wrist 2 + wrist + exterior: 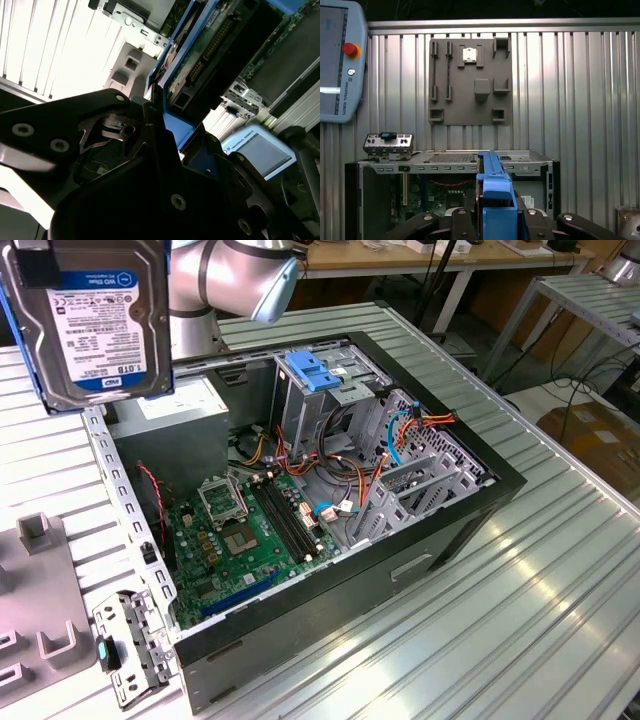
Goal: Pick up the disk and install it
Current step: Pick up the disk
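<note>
The disk [95,320] hangs high in the air at the exterior view's upper left, above the power-supply end of the open computer case [480,490]. Its white label with a blue band faces the exterior camera, and blue rails run along its edges. In the first wrist view the disk's blue rail [495,192] stands edge-on between the black fingers of my gripper [495,222], which is shut on it. The second wrist view shows the disk's circuit-board underside [210,45] and my gripper [167,135] clamped on its blue-railed end.
Inside the case are a metal drive cage with a light-blue latch [325,375], a green motherboard [250,530], cables and a grey power-supply box [190,410]. A grey fixture plate [470,80], a small metal bracket [125,640] and a teach pendant [340,60] lie on the ribbed table.
</note>
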Robot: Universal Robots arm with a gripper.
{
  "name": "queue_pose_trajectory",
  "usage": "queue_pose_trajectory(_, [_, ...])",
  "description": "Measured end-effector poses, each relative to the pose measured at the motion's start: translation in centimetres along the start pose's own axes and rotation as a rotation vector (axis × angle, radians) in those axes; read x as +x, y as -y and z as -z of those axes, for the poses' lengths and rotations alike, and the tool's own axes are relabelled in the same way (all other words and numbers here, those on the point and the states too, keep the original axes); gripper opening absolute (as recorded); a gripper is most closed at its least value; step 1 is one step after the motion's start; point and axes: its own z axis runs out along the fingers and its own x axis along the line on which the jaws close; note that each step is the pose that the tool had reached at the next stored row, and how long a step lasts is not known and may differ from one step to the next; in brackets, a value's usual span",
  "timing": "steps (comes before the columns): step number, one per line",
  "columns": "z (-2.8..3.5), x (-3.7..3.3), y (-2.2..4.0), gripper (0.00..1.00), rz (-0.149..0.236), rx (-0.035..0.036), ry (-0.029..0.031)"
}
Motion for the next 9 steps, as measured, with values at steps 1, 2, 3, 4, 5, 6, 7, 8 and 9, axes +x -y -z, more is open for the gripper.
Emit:
queue_pose_trajectory(1, [0.0, 0.0, 0.28, 0.37, 0.0, 0.0, 0.0])
queue_pose_trajectory(2, [0.01, -0.01, 0.83, 0.37, 0.0, 0.0, 0.0001])
queue_pose_trajectory(3, [0.02, -0.02, 1.26, 0.37, 0.0, 0.0, 0.0])
queue_pose_trajectory(4, [0.02, -0.03, 1.58, 0.37, 0.0, 0.0001, 0.0001])
queue_pose_trajectory(5, [0.03, -0.03, 1.83, 0.37, 0.0, 0.0001, 0.0001])
queue_pose_trajectory(6, [0.04, -0.04, 2.37, 0.37, 0.0, 0.0001, 0.0001])
queue_pose_trajectory(7, [0.05, -0.05, 2.74, 0.37, 0.0, 0.0, 0.0])
queue_pose_trajectory(8, [0.05, -0.06, 3.05, 0.37, 0.0, 0.0001, 0.0001])
queue_pose_trajectory(9, [0.06, -0.06, 3.45, 0.37, 0.0, 0.0001, 0.0001])
